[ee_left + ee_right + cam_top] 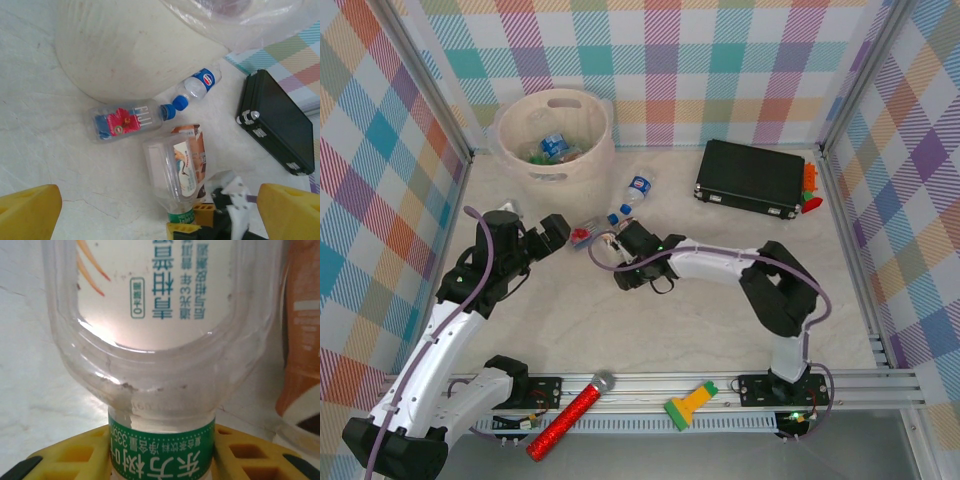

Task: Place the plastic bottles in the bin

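Observation:
My right gripper is shut on the green-banded neck of a clear plastic bottle, a yellow finger pressing on each side. That bottle lies on the table just ahead of my left gripper, which is open with nothing between its fingers. A red-flowered bottle and a blue-labelled bottle lie against the foot of the cream bin. From above, the bin stands far left with several bottles inside; left gripper and right gripper face each other below it.
A flat black case lies at the back right with small toys at its right end. On the front rail rest a red glitter microphone and a green-and-yellow tool. A brown label sits beside the held bottle.

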Action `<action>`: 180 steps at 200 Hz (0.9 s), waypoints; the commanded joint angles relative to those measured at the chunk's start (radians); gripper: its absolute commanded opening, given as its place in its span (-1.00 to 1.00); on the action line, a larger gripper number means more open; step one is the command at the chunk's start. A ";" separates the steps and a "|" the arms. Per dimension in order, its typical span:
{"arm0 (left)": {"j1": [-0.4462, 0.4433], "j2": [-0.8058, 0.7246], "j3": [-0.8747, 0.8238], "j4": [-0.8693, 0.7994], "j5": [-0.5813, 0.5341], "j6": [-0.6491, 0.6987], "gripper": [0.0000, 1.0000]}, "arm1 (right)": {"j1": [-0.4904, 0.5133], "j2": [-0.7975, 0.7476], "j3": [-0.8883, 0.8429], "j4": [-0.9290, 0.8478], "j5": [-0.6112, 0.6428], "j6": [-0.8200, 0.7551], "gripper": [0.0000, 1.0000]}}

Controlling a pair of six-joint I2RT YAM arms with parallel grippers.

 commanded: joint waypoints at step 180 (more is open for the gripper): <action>-0.072 0.049 -0.087 0.384 0.364 -0.040 0.75 | 0.104 -0.423 -0.248 0.442 -0.122 -0.144 -0.26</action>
